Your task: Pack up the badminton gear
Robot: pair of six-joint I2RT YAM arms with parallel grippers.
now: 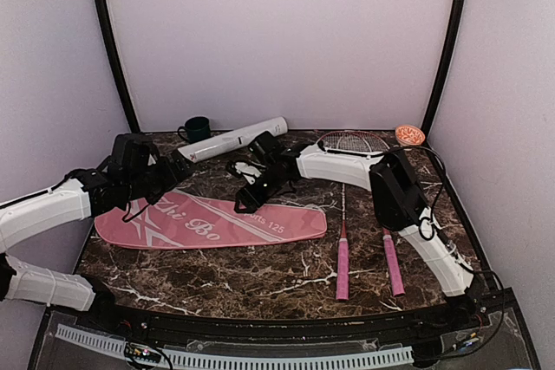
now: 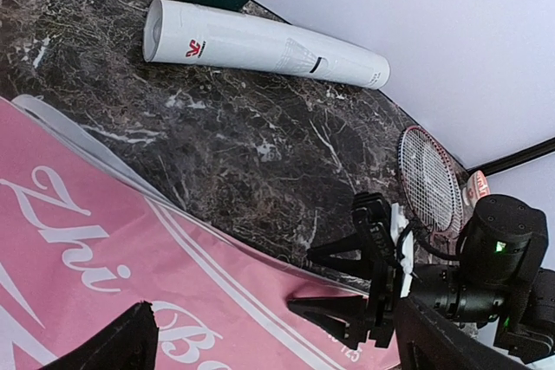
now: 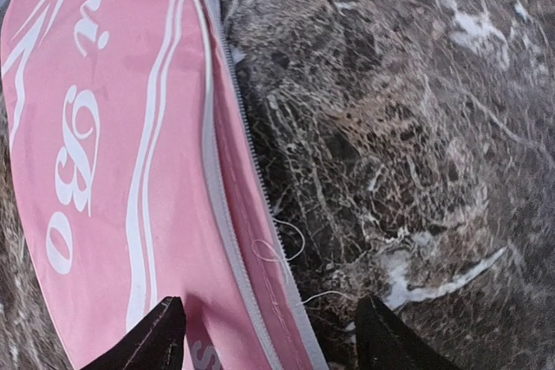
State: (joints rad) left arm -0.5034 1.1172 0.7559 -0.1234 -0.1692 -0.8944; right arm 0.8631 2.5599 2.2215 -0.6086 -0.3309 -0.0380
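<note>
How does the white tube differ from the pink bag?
The tube is a white cylinder by the mug at the far edge; the bag is pink, flat, mid-table. The right gripper, open, straddles the bag's zipper edge, not the tube. Both lie on the table.

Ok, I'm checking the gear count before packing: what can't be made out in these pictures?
Shuttlecocks: top view, white tube would hide any inside; number unclear.
Racket heads: top view, overlapping, right arm across the shafts.
White tube: top and left wrist views, opaque, contents hidden.
Pink bag: right wrist view, zip runs off the bottom edge.
</note>
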